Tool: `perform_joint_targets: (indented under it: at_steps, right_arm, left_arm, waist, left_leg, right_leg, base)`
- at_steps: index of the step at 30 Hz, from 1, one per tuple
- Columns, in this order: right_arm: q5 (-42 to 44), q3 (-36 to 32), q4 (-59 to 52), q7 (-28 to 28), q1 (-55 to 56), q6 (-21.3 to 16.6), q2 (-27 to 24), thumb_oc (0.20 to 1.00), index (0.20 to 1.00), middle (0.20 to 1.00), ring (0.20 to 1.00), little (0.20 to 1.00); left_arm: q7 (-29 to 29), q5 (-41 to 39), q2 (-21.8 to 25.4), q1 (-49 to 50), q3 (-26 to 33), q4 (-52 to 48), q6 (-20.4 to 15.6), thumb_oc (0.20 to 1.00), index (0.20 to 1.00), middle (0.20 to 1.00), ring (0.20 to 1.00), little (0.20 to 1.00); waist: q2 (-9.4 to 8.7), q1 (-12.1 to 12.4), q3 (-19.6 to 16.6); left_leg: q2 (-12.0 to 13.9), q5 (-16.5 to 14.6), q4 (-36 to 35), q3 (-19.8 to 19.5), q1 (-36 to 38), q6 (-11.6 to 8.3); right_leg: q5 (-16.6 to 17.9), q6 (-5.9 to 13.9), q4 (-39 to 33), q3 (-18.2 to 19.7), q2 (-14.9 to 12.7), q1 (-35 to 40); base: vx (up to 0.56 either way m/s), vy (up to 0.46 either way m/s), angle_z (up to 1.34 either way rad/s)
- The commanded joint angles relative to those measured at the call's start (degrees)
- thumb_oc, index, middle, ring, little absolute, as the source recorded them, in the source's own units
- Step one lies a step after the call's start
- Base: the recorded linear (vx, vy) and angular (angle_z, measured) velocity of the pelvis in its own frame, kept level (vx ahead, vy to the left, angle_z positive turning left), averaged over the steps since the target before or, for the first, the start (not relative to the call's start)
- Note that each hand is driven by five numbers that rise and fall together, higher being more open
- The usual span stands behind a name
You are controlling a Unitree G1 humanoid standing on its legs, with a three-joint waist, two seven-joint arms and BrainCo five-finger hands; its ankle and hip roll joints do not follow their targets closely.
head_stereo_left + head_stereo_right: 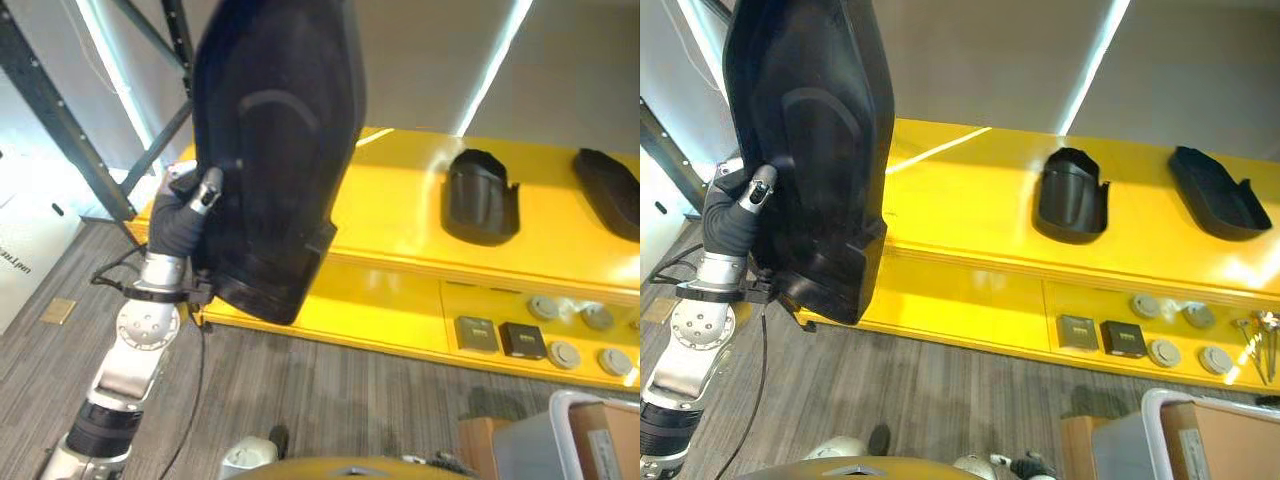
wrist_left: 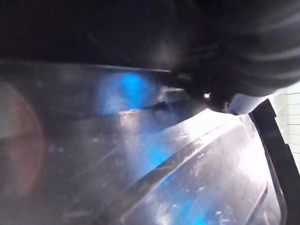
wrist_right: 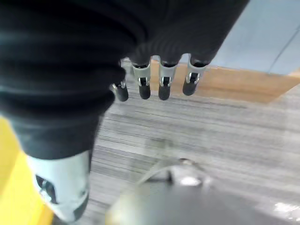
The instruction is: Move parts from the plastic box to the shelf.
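Left hand point(image 1: 185, 215) grips a large black part point(image 1: 275, 150) upright beside the yellow shelf point(image 1: 400, 200); right hand point(image 3: 154, 84) hangs relaxed

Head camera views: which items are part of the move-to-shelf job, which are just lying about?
Job:
- large black part, held up in the left hand
- yellow shelf
- two black parts already on top
- plastic box

Lying about:
- small square blocks and round discs on the lower tier
- cardboard carton

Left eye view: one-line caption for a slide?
Left hand holds a large black part upright beside the yellow shelf, where two smaller black parts already lie.
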Motion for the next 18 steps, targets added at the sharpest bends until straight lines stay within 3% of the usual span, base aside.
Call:
perform_joint_targets:
  at_steps: [1, 2, 4, 5, 8, 11, 13, 16, 17, 18]
  right_arm:
    - [3.9, 1.0, -1.6, -2.2, -2.0, -1.9, 2.7, 1.000, 1.000, 1.000, 1.000, 1.000]
    - [5.0, 1.9, -1.6, -2.1, -2.4, -2.7, 3.0, 1.000, 1.000, 1.000, 1.000, 1.000]
    - [5.3, 2.4, -1.8, -2.6, -2.0, -3.2, 3.0, 1.000, 1.000, 1.000, 1.000, 1.000]
    - [5.9, 2.4, -1.8, -2.7, -0.8, -3.3, 3.3, 1.000, 1.000, 1.000, 1.000, 1.000]
    - [6.0, 2.4, -0.5, -2.9, 0.0, -3.1, 3.9, 1.000, 1.000, 1.000, 1.000, 1.000]
    - [4.0, 2.8, 2.4, -2.5, -0.2, -2.1, 2.2, 1.000, 1.000, 1.000, 1.000, 1.000]
    - [2.9, 2.6, 3.4, -3.2, -1.2, -1.4, 0.6, 1.000, 1.000, 1.000, 1.000, 1.000]
    - [6.4, -1.2, 2.7, -4.3, -2.7, -1.6, -1.3, 1.000, 1.000, 1.000, 1.000, 1.000]
    - [7.6, -1.6, 1.7, -4.0, -2.5, -1.9, -1.7, 1.000, 1.000, 1.000, 1.000, 1.000]
    - [7.9, -1.3, 0.6, -3.7, -2.4, -2.4, -2.0, 1.000, 1.000, 1.000, 1.000, 1.000]
  left_arm:
    - [1.8, 0.2, 1.5, -1.4, 1.1, -5.6, -2.9, 0.200, 0.200, 0.200, 0.200, 0.200]
    - [1.8, 0.4, 2.4, -2.5, 0.0, -4.7, -3.3, 0.200, 0.200, 0.200, 0.200, 0.200]
    - [1.4, -1.0, 1.8, -2.9, -0.5, -3.7, -3.9, 0.200, 0.200, 0.200, 0.200, 0.200]
    - [1.4, -2.2, 0.8, -3.1, -0.7, -2.2, -4.3, 0.200, 0.200, 0.200, 0.200, 0.200]
    - [1.1, -2.2, 0.6, -1.7, -0.1, -2.3, -4.3, 0.200, 0.200, 0.200, 0.200, 0.200]
    - [0.6, -3.9, 0.3, 0.3, 1.5, -3.0, -4.4, 0.200, 0.200, 0.200, 0.200, 0.200]
    - [0.3, -4.4, 0.2, 0.6, 1.6, -2.8, -4.1, 0.200, 0.200, 0.200, 0.200, 0.200]
    - [0.3, -5.4, 1.1, 1.7, 2.8, -2.1, -3.6, 0.200, 0.200, 0.200, 0.200, 0.200]
    - [0.8, -5.4, 1.4, 1.8, 3.1, -1.6, -3.6, 0.200, 0.200, 0.200, 0.200, 0.200]
    - [1.6, -4.9, 1.7, 1.9, 3.6, -0.9, -3.6, 0.200, 0.200, 0.200, 0.200, 0.200]
  waist:
    - [0.85, -1.5, 1.3]
    - [0.78, -3.2, 1.5]
    - [0.47, -3.9, 1.8]
    - [-0.56, -4.7, 1.8]
    - [-1.70, -4.6, 1.1]
    - [-2.60, -2.8, 2.4]
    - [-1.84, -1.6, 3.6]
    - [-0.84, -1.2, 2.3]
    - [-0.09, -0.9, 1.4]
    - [0.52, -0.6, 1.0]
  left_leg:
    - [3.8, -3.7, -2.9, 0.3, -0.5, -0.54]
    - [3.8, -3.1, -5.1, -2.0, 0.8, -1.00]
    - [3.2, -2.8, -5.8, -3.6, 0.9, -1.33]
    - [2.9, -4.4, -5.3, -4.5, 1.6, -2.26]
    - [2.6, -7.4, -1.0, -3.9, 1.4, -2.40]
    - [2.1, -7.4, 17.4, -2.1, -5.5, -4.95]
    - [2.1, -6.5, 22.0, -3.3, -8.2, -5.35]
    - [10.0, -4.1, 9.4, -0.5, -9.5, -6.57]
    - [12.0, -0.3, 2.1, -1.1, -8.7, -7.61]
    - [12.9, 1.5, -2.5, -3.0, -9.1, -8.19]
  right_leg:
    - [8.8, 3.22, -6.3, 7.8, 5.3, 0.6]
    - [3.3, 1.96, -10.6, 14.9, 14.2, -3.7]
    - [4.1, 1.59, -16.0, 17.2, 16.8, -5.7]
    - [5.8, 1.18, -23.3, 17.0, 17.3, -5.4]
    - [5.9, 0.93, -27.3, 18.2, 17.4, -1.5]
    - [5.8, -0.64, -28.7, 20.0, 17.4, 2.5]
    - [5.5, -1.43, -28.8, 19.5, 17.5, 3.9]
    - [4.6, -0.17, -31.9, 18.3, 15.8, 6.4]
    - [4.4, 0.03, -32.7, 18.3, 15.9, 7.0]
    - [4.0, 0.38, -33.3, 19.3, 15.9, 7.7]
  base:
    - [0.13, 0.073, 0.10]
    - [0.15, 0.040, -0.07]
    - [0.22, -0.005, 0.13]
    - [0.20, -0.062, 0.48]
    - [0.20, -0.116, 0.64]
    - [0.14, -0.072, -0.01]
    - [0.07, 0.024, -0.33]
    - [0.22, 0.119, 0.12]
    - [0.25, 0.194, 0.22]
    - [0.18, 0.123, 0.15]
